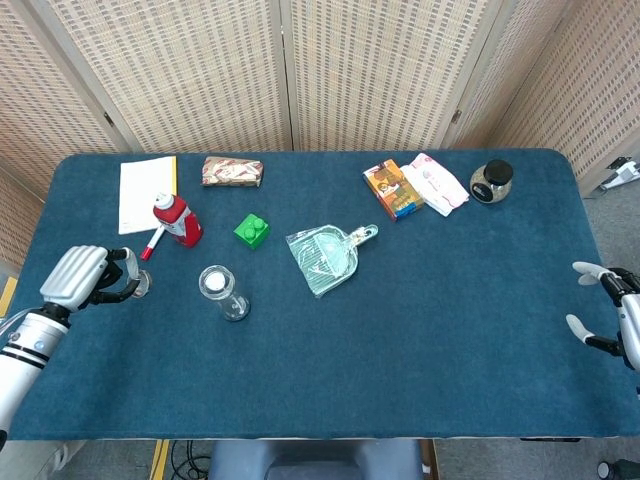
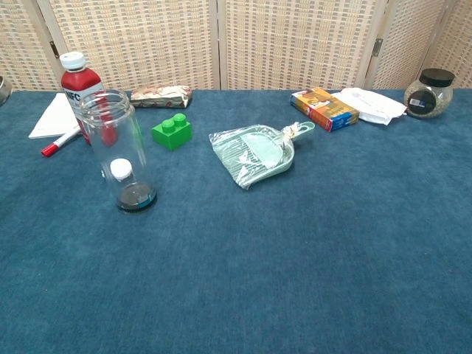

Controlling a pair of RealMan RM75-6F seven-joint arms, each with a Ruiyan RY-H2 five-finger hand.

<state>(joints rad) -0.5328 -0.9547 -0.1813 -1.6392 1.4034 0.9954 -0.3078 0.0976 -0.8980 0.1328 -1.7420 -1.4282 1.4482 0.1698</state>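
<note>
Left hand [image 1: 82, 277]: I see it at the table's left edge in the head view, fingers curled around a small metal lid [image 1: 138, 285], gripping it above the cloth.
Metal lid: held left of the glass jar [image 1: 222, 291], near the red marker [image 1: 152, 244]; in the chest view I see only a sliver of it at the far left edge [image 2: 3, 87].
Glass jar: I note it upright and uncapped, with a small white-capped object [image 2: 120, 170] inside on the bottom; the jar stands well apart from the left hand.
Right hand [image 1: 606, 310]: I see it at the right edge of the table, fingers spread, holding nothing, touching nothing.
Red bottle [image 1: 177, 219]: upright behind the jar, beside the marker and the white notepad [image 1: 146, 193].
Green brick [image 1: 251, 231]: between the bottle and the bagged dustpan [image 1: 326, 256].
Back row: wrapped snack [image 1: 232, 171]; orange box [image 1: 392, 189] touching a white packet [image 1: 436, 183]; dark-lidded jar [image 1: 491, 181] at the right.
Table [image 1: 450, 330]: covered with blue cloth.
</note>
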